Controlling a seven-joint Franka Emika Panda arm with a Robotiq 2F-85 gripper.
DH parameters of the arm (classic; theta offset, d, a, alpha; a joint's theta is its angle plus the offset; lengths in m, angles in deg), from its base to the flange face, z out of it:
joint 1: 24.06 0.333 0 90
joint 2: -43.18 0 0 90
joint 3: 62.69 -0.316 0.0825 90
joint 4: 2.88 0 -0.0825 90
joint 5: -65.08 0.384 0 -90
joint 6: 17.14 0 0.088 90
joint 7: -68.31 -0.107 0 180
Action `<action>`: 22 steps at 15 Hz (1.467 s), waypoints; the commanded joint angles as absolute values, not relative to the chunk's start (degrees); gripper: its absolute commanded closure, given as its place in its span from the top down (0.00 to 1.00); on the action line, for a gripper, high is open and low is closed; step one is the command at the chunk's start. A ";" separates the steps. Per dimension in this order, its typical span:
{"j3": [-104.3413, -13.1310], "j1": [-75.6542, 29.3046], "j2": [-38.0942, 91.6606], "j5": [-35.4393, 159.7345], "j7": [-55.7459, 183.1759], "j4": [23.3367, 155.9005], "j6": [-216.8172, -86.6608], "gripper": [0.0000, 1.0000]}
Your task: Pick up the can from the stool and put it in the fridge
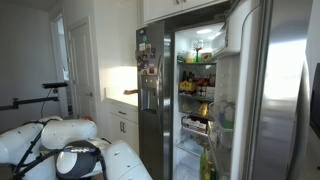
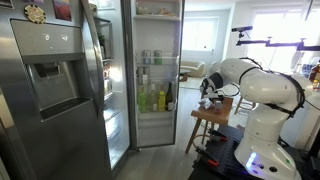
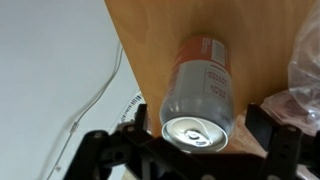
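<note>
In the wrist view the can, reddish-orange and silver with its pull-tab top facing the camera, stands on the wooden stool. My gripper is open, one dark finger on each side of the can, and I see no contact. In an exterior view my gripper hangs low over the stool, where the can shows just below the hand. The fridge stands with a door open and lit shelves of bottles; it also shows in an exterior view.
A crinkled clear plastic bag lies on the stool just right of the can. A thin cable runs over the pale floor to the left. The fridge's closed door carries an ice dispenser. White cabinets flank the fridge.
</note>
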State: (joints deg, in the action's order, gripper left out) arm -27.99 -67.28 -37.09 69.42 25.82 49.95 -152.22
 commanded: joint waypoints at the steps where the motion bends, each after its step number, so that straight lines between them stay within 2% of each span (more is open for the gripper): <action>1: -28.72 -69.04 -39.19 66.83 22.39 44.80 -149.13 1.00; 8: -29.34 -70.46 -41.49 64.38 19.70 40.51 -146.65 1.00; 9: -29.65 -70.72 -41.74 64.09 19.60 39.87 -146.28 0.91; 10: -29.91 -70.96 -41.94 63.81 19.47 39.25 -145.72 0.74; 13: -31.37 -71.09 -40.70 62.08 18.75 40.32 -145.86 0.51; 22: -34.34 -73.12 -40.71 60.43 19.55 37.28 -144.68 0.49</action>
State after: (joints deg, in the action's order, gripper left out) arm -32.54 -71.55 -40.71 61.69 20.45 40.76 -147.57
